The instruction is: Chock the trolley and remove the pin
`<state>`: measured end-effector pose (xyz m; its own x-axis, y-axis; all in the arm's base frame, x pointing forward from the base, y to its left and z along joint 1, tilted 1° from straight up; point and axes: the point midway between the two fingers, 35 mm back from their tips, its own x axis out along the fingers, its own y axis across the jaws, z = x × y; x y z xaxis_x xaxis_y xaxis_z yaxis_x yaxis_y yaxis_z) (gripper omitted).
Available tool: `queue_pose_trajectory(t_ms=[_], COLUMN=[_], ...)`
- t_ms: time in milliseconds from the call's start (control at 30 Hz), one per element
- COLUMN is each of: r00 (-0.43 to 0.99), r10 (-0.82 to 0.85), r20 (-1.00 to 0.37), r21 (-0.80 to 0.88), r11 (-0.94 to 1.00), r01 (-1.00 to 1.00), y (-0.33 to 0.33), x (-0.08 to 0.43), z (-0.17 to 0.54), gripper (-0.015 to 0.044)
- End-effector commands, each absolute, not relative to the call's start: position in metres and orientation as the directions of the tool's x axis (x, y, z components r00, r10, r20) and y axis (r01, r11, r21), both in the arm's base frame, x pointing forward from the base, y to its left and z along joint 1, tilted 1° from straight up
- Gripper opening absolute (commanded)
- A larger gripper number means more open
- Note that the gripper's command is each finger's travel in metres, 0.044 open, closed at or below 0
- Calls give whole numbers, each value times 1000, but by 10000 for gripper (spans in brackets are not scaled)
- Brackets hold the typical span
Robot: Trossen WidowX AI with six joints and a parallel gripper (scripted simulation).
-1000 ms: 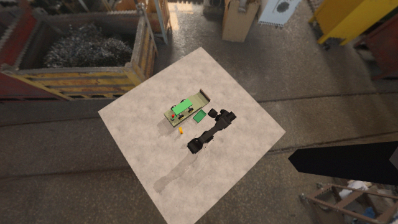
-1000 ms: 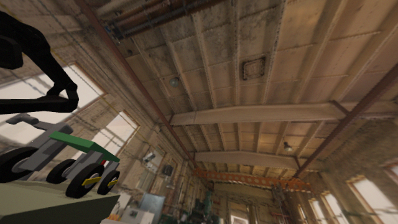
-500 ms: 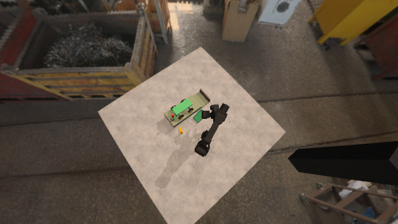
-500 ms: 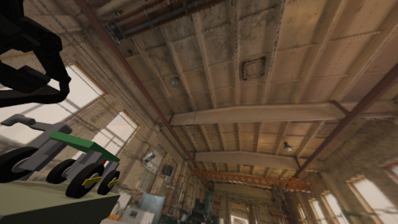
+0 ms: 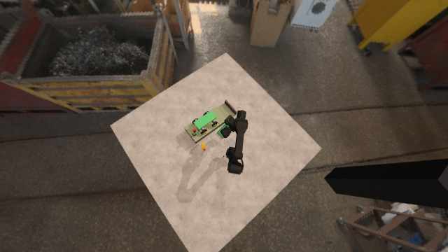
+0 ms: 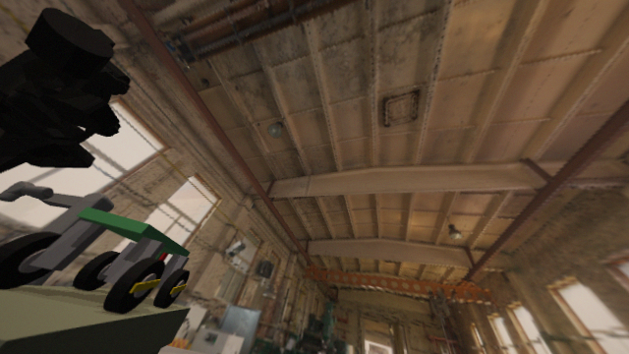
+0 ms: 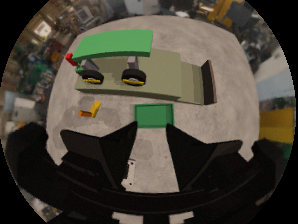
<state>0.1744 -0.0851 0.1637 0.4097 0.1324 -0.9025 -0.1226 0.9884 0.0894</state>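
Note:
The trolley with a green deck stands on the olive ramp. The red-headed stop pin sticks up at the trolley's uphill end. The yellow chock with its orange handle lies on the table beside the ramp, apart from the wheels. The green tray lies next to the ramp's side. My gripper hovers over the tray, partly open, with nothing between its fingers.
A dark end wall closes the ramp's downhill end. The arm's base stands on the pale table. Crates and bins stand on the floor beyond the table. The arm shows as a black shape above the trolley.

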Motion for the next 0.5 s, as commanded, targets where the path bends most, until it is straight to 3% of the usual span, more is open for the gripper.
queue_pose_trajectory(t_ms=[0,467], r00=[367,230], r10=[162,213], r20=[-916,-949], r21=[43,-54], r11=[949,611], r01=[-313,-789], y=[-70,-18], x=[183,202], z=[164,161], gripper=[190,190])
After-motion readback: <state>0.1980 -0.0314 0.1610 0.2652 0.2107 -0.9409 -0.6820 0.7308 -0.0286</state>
